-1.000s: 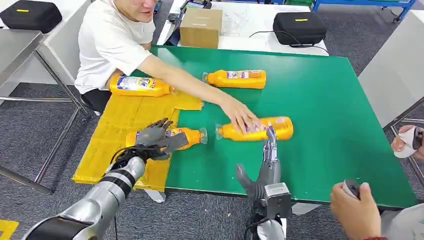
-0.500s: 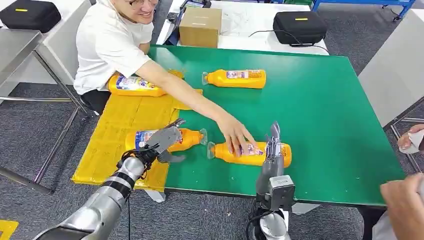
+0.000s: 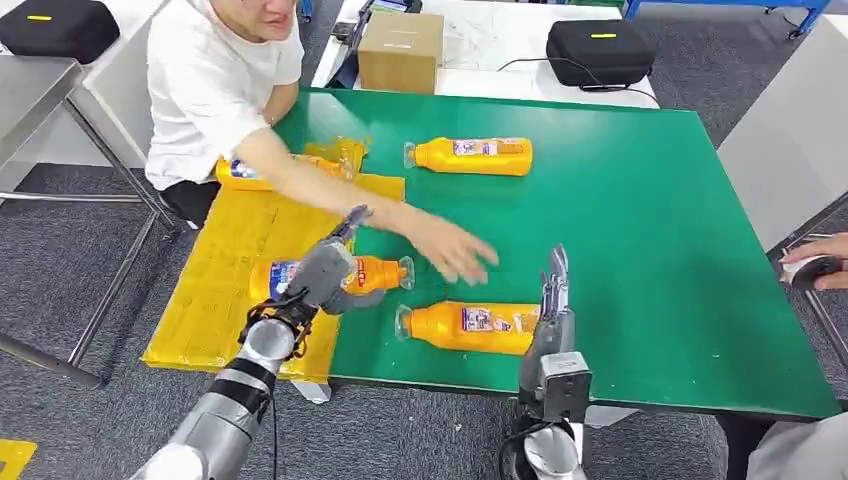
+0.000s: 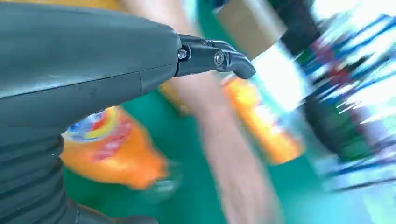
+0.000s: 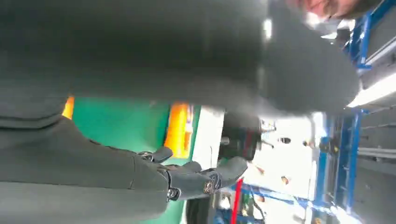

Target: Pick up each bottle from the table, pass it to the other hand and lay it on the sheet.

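An orange bottle lies on its side near the front edge of the green table, cap to the left. My right hand stands open at its base end, fingers straight up; whether they touch is unclear. A second bottle lies across the edge of the yellow sheet, with my left hand open just above it, fingers spread. The left wrist view shows this bottle blurred beneath my hand. A third bottle lies at the back. Another bottle on the sheet is partly hidden by a person's arm.
A seated person at the back left stretches a hand over the table's middle. Another person's hand holds something at the right edge. A cardboard box and a black case sit on the white table behind.
The person dragged the front bottle toward the near edge, let go and drew the hand back. My left hand lifted off the bottle at the sheet. My right hand sank slightly.
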